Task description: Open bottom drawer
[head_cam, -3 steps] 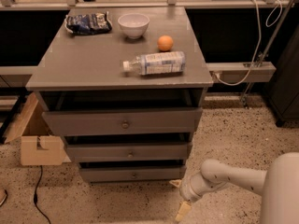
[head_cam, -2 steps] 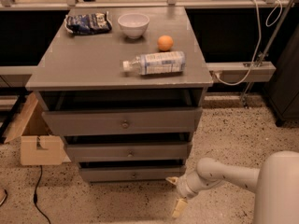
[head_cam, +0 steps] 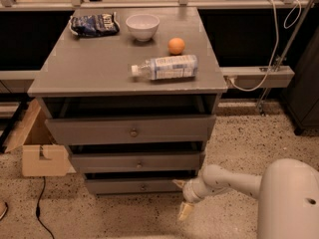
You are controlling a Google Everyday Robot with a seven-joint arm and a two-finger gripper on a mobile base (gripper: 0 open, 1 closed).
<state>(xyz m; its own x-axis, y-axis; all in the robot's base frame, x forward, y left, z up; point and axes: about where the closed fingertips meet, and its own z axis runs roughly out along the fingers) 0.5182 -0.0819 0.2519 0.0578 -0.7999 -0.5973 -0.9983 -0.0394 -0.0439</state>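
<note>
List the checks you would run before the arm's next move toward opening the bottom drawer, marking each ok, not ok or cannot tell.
1. View of the bottom drawer: ok.
2. Access to its knob: ok, nothing covers it.
3. Position of the gripper on the knob: not ok; it hangs low by the drawer's right end.
4. Opening of the gripper: ok, open.
5. Position of the cardboard box outside the drawer's path: ok, left of the cabinet.

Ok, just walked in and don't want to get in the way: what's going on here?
A robot arm reaches low toward a grey three-drawer cabinet. Its gripper sits near the floor by the right end of the bottom drawer, fingers spread, holding nothing and not on the drawer's knob. On top are a water bottle on its side, an orange, a white bowl and a snack bag.
</note>
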